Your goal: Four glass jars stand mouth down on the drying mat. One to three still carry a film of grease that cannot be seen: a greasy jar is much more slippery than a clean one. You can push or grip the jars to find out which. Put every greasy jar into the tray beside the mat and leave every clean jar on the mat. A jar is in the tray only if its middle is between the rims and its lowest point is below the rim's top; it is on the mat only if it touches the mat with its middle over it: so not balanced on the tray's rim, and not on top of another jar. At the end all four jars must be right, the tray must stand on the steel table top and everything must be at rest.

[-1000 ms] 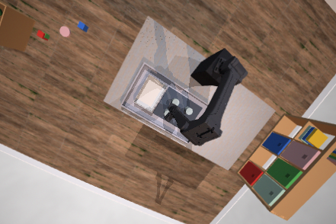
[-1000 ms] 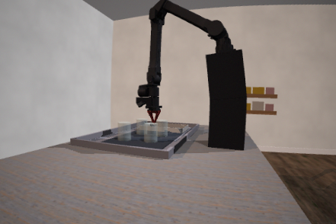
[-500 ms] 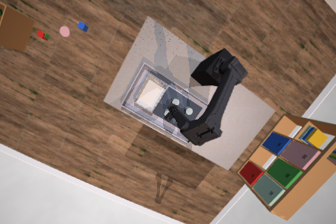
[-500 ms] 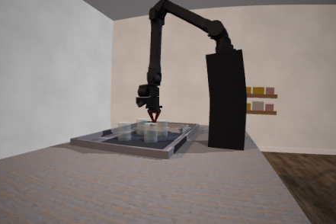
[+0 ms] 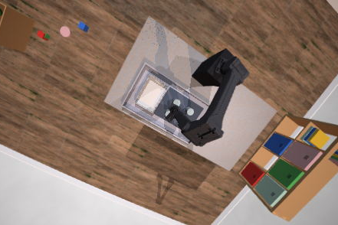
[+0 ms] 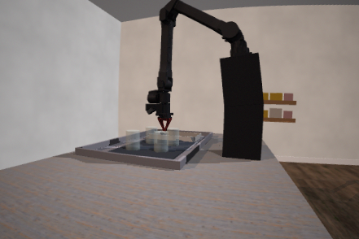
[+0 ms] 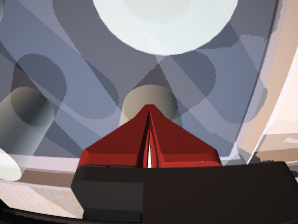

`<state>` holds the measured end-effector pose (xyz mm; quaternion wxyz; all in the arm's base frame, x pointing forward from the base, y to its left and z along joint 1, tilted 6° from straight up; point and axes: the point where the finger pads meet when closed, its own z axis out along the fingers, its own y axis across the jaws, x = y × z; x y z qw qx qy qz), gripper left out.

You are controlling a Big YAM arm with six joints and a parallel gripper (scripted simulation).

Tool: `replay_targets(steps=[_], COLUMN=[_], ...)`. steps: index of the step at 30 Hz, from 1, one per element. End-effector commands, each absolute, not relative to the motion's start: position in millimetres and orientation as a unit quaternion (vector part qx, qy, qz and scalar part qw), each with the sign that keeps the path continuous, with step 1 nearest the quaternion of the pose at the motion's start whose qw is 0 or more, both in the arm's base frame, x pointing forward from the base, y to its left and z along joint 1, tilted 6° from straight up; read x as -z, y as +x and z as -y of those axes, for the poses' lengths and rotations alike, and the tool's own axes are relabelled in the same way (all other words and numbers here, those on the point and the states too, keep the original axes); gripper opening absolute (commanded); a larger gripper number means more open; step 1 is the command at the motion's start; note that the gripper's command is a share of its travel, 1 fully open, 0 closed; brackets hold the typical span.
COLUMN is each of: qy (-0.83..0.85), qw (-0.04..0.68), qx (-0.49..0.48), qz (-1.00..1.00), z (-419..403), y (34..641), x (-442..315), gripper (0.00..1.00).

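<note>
Four pale, translucent jars stand upright on the dark mat (image 5: 162,104) (image 6: 144,153) (image 7: 85,85). The exterior view shows a left jar (image 6: 133,140), a near jar (image 6: 161,142), a right jar (image 6: 173,137) and a back jar (image 6: 151,135). From above, three show: one jar (image 5: 176,102), another jar (image 5: 190,112), and a jar (image 5: 167,113) partly behind the gripper; the arm hides the fourth. The pale tray (image 5: 151,93) beside the mat holds no jar. My gripper (image 6: 164,129) (image 7: 149,111) is shut and empty, its red tips pointing down around jar-top height. A large jar top (image 7: 165,30) is close ahead in the wrist view.
A raised grey frame (image 5: 157,124) (image 6: 128,158) surrounds the mat and tray on the table (image 5: 241,130) (image 6: 151,195). The black arm base (image 5: 214,70) (image 6: 242,107) stands beside the frame. Shelves and small coloured things are far off.
</note>
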<state>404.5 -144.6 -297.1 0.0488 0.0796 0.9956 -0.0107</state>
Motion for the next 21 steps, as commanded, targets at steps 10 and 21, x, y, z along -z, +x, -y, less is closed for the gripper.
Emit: replay_targets(steps=[10, 21], qy=[0.074, 0.074], qw=[0.054, 0.054], qx=[0.010, 0.010], qz=[-0.996, -0.996], z=[145.3, 145.1], y=[404.3, 403.1], x=[294.4, 294.5], gripper=[0.00, 0.00])
